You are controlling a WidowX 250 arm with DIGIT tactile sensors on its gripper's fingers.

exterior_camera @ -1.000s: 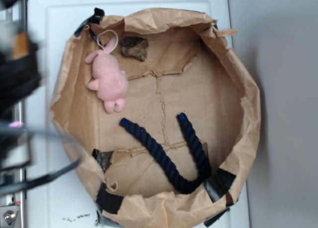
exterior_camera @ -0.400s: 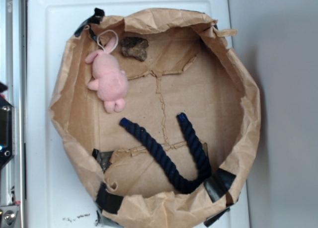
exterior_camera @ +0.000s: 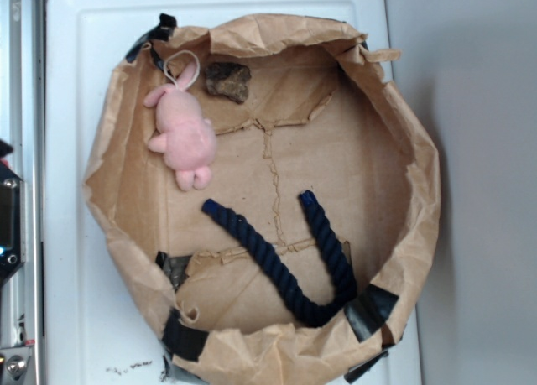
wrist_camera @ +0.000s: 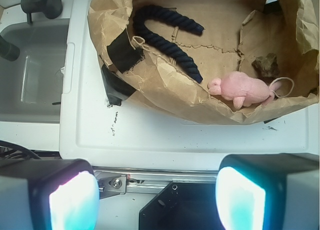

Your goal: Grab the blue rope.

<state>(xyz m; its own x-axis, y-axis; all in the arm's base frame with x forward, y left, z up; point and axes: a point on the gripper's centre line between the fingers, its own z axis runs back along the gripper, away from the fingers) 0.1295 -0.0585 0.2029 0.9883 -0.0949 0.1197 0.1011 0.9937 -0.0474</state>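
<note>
While the gripper (wrist_camera: 157, 197) hangs outside the crumpled brown paper basin (exterior_camera: 419, 184) with jaws released and empty, approach remains pending: the dark navy twisted rope (exterior_camera: 289, 263) lies U-bent on its near floor, needing a reach over the rim.

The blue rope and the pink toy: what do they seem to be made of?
The thick navy twisted rope looks like soft matte fibre, perhaps cotton: its wound strands show. The small pink plush toy appears to be fuzzy fabric, probably stuffed, with a thin cord loop.
</note>
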